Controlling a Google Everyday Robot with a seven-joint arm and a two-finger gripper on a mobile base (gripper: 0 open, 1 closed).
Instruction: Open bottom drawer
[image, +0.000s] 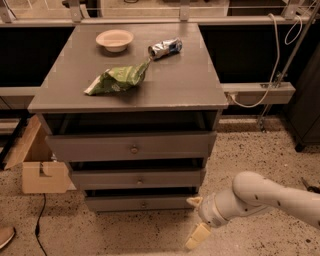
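Aiming gripper (196, 220), jaws apart, at bottom drawer (112, 203) knob (143, 204): beside jaws, not btwn them yet; centre, clamp, pull straight.
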